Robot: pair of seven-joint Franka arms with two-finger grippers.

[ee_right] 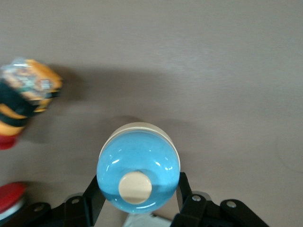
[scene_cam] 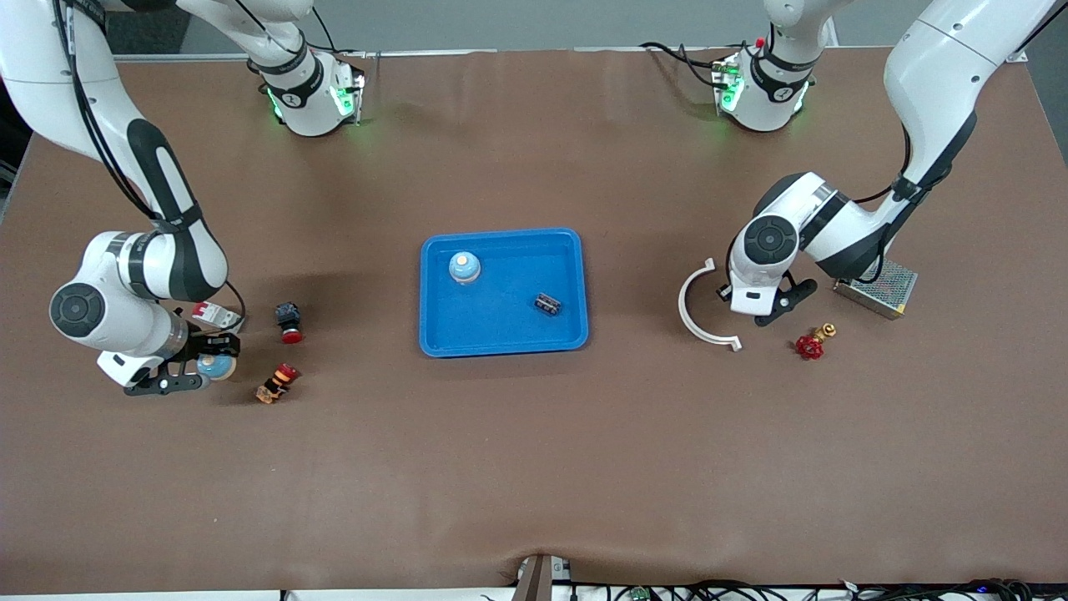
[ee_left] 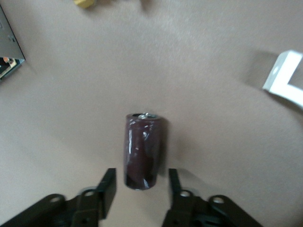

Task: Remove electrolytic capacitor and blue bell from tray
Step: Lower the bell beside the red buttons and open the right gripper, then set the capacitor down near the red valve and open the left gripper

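Orange striped part [scene_cam: 277, 384] nearest, one blue bell [ee_right: 138, 170] pinched by right gripper [ee_right: 138, 185], second bell [scene_cam: 465, 267] and one capacitor [scene_cam: 547, 304] in tray [scene_cam: 501, 344], left gripper [ee_left: 142, 176] spread astride another capacitor [ee_left: 143, 150].

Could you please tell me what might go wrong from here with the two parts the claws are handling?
1. The capacitor seems to lie on its side on the table between the open fingers of the left claw. It is round, so it may roll or get nudged when the claw lifts.
2. The right claw grips the blue bell by its smooth dome, so it could slip. On release it may bump the orange-and-black part close beside it.
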